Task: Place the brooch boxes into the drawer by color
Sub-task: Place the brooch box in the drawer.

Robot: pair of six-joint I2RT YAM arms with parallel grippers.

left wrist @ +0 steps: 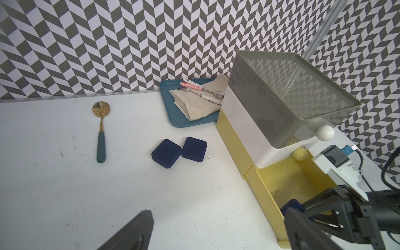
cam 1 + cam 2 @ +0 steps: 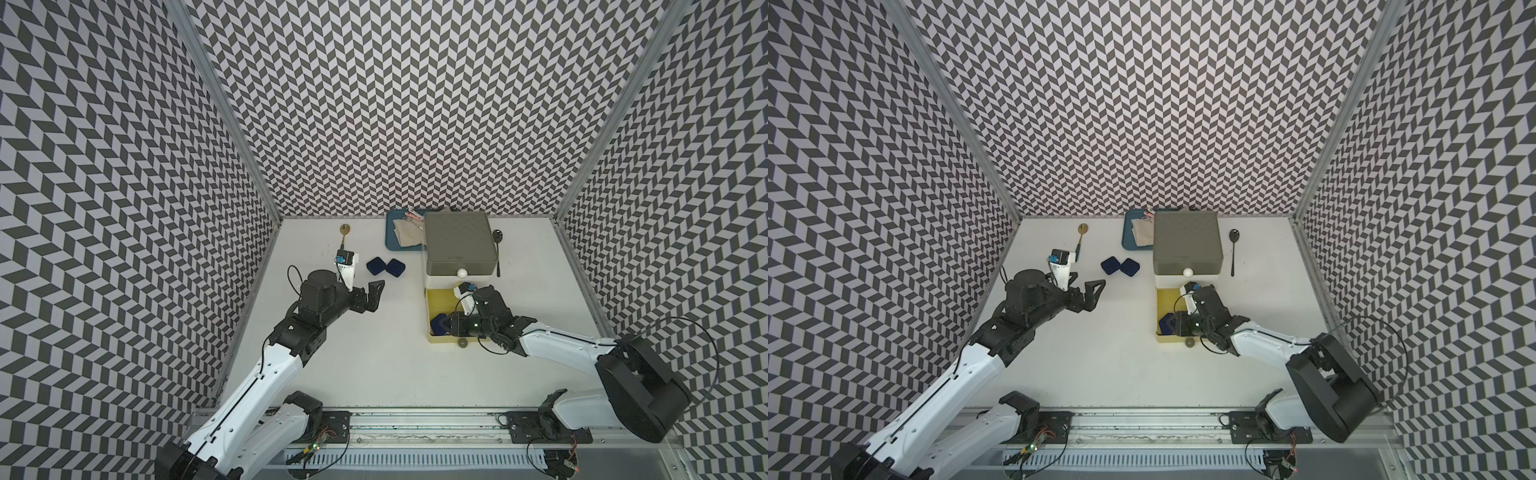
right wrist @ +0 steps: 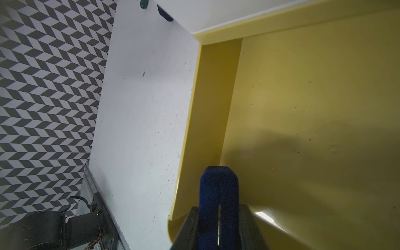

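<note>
One navy brooch box (image 3: 218,188) stands on edge between the fingers of the right gripper (image 2: 444,327). The gripper is clamped on the box's flat faces and holds it inside the yellow bottom drawer (image 2: 436,301), at that drawer's near left corner; whether the box touches the drawer floor cannot be told. The drawer is pulled out toward the near edge of the tabletop (image 2: 374,365), right of the middle. Left of the middle, about level with the drawer, the left gripper (image 2: 371,297) hangs above the tabletop with its jaws spread wide and nothing between them. Slightly farther off, two more navy brooch boxes (image 1: 166,153) (image 1: 194,149) lie flat on the tabletop, side by side and touching. The drawer chest (image 2: 459,241) stands at the far edge, its grey and white tiers pushed in. Against its left side, a blue tray (image 1: 171,116) carries a folded beige napkin (image 1: 194,106) and cutlery (image 1: 194,86). A gold spoon (image 1: 101,127) with a teal handle lies toward the far left corner, and a black spoon (image 2: 497,249) lies just right of the chest.
</note>
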